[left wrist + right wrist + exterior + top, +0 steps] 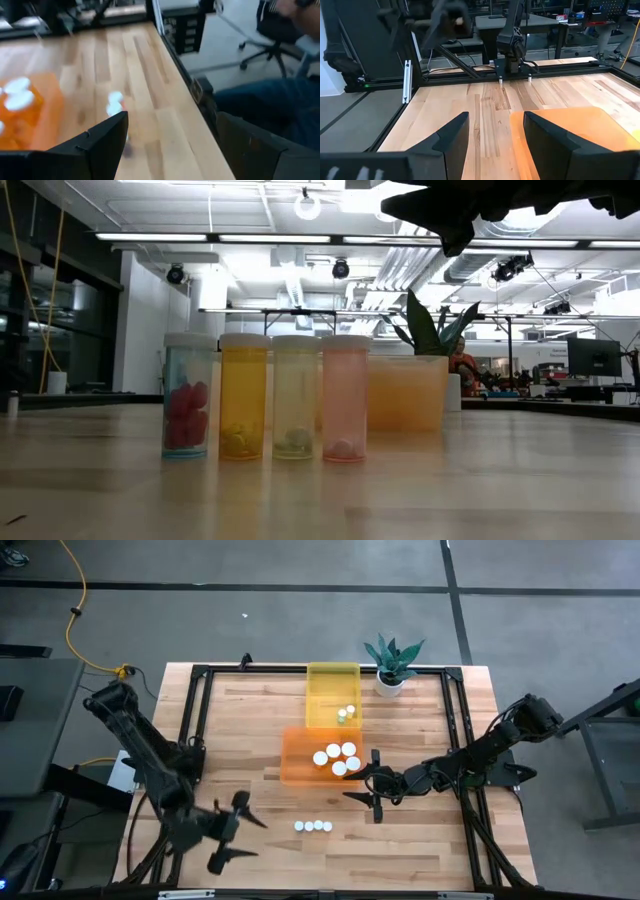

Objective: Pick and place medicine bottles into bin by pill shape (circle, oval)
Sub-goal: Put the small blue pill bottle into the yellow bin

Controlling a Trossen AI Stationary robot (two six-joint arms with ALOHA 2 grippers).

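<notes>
Seen from above, a row of four medicine bottles [313, 826] is found standing upright on the wooden counter [420, 850], toward six o'clock from the centre, their white caps side by side and touching or nearly so. In the low view the same four are shown as a blue bottle [188, 395] with red pills, an amber bottle [244, 396], a pale yellow-green bottle [296, 396] and a pink bottle [346, 397], each capped.

The orange bin [300, 762] is placed near the counter's centre, with five white-capped bottles gathered in its three o'clock half. The yellow bin [325, 685] is set just beyond it toward twelve o'clock, the two tubs touching or nearly so; two small capped bottles are seen in its corner nearest the orange bin. A potted plant [392, 664] is stood at about one o'clock, just beside the yellow bin.

The left gripper [232, 834] is held over the counter at about eight o'clock, near the row of four but apart from it; its jaws are spread wide and nothing is held between them. The right gripper [372, 783] is positioned at about three o'clock, just beside the orange bin's edge; its jaws are parted, and nothing is seen between them in the right wrist view.
</notes>
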